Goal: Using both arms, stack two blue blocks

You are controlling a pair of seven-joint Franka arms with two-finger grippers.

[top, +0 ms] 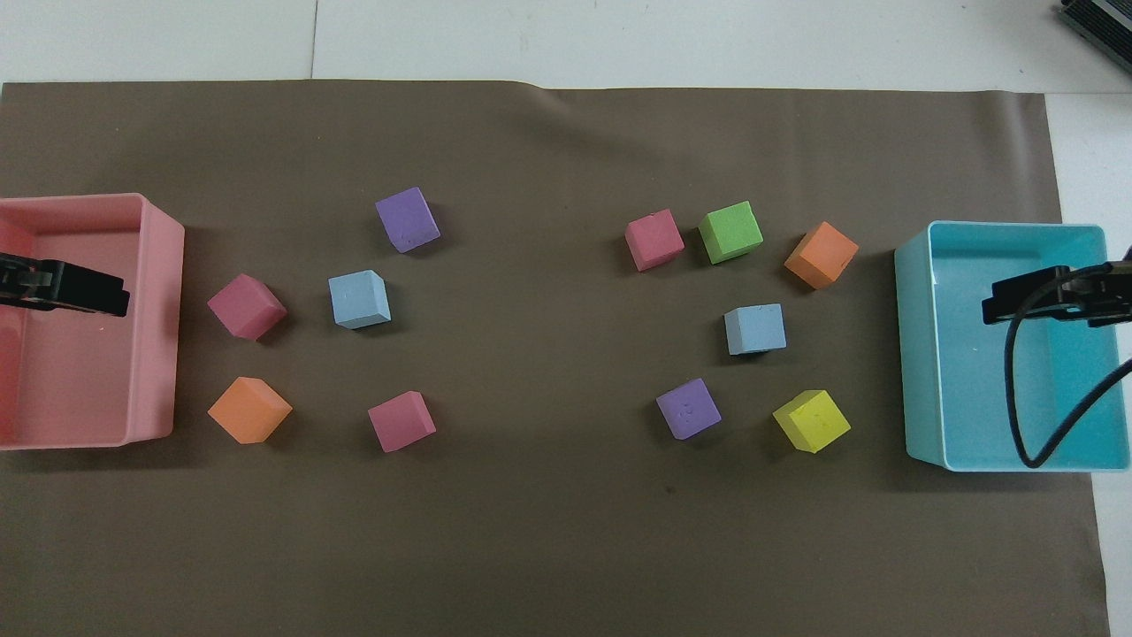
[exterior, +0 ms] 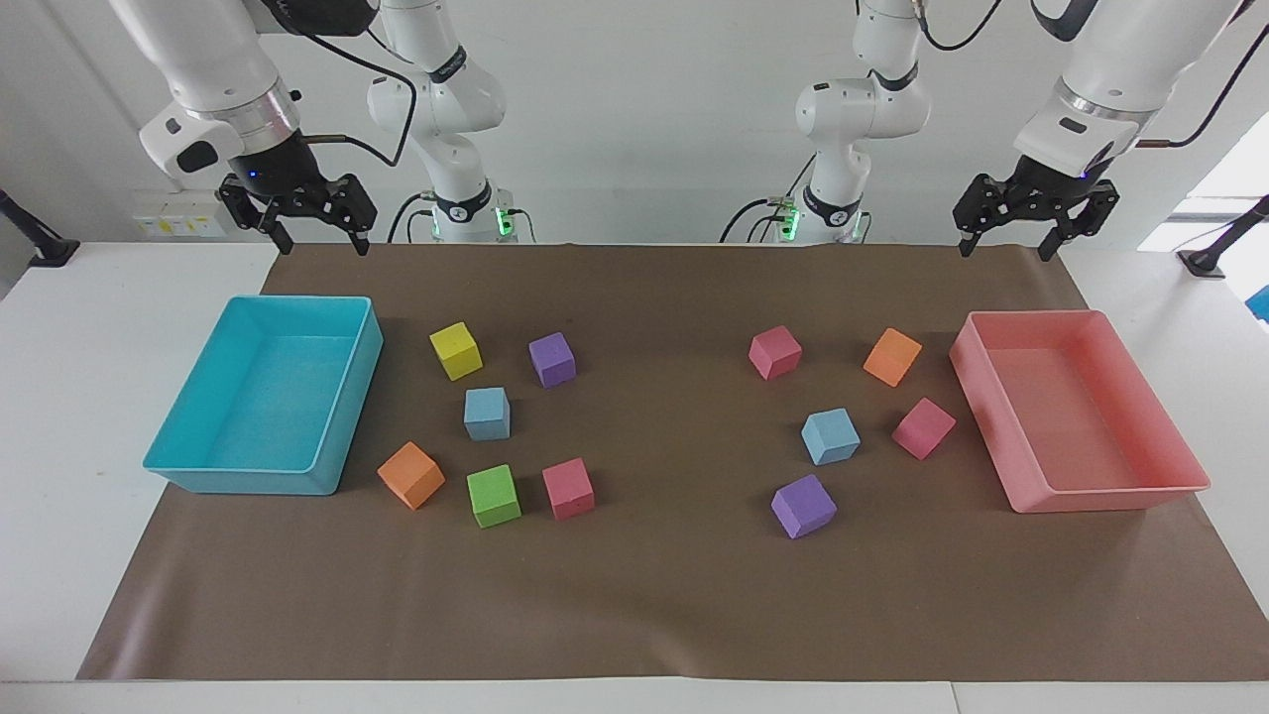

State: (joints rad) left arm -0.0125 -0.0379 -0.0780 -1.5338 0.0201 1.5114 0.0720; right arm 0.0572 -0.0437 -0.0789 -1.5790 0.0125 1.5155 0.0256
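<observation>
Two matte foam cubes, the blue blocks, lie apart on the brown paper mat: one blue block (exterior: pixel 487 414) beside the turquoise tray (exterior: pixel 349 397), toward the right arm's end; the other blue block (exterior: pixel 830 436) near the pink tray (exterior: pixel 981 397); the left end effector (exterior: pixel 1003 245) and right end effector (exterior: pixel 317 241) hang raised, jaws spread wide, empty.

blue blocks (exterior: pixel 487 414) apart, unstacked, both pincers seemingly open
</observation>
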